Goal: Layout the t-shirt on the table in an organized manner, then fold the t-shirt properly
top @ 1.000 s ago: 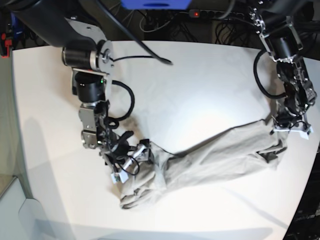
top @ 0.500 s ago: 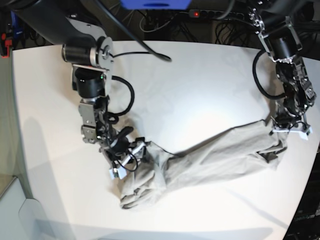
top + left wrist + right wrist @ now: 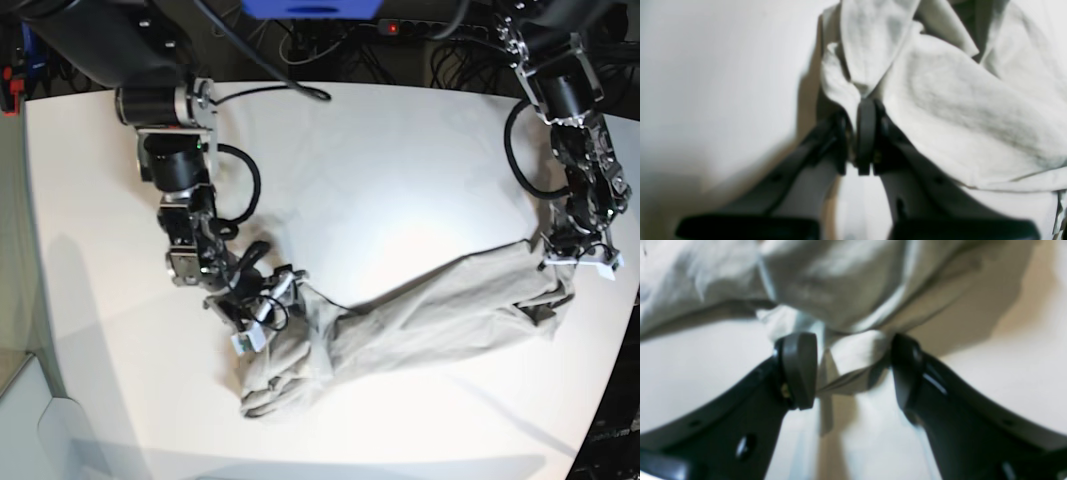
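Our right gripper point(image 3: 853, 370) stands part open around a fold of the t-shirt point(image 3: 430, 310) – we should close fully on it before pulling. The left gripper point(image 3: 862, 133), clamped on cloth, hangs bent down at the counter's point(image 3: 400, 160) right edge, while the shirt lies roped across the near half.

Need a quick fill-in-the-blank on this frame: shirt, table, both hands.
1. The wrinkly grey-beige cotton t-shirt lies ____ rather than spread flat.
2. It rests on the smooth ____ table.
3. The left hand is ____ on the fabric.
4. The right hand has a fold ____ its fingers.

Missing: bunched; white; shut; between
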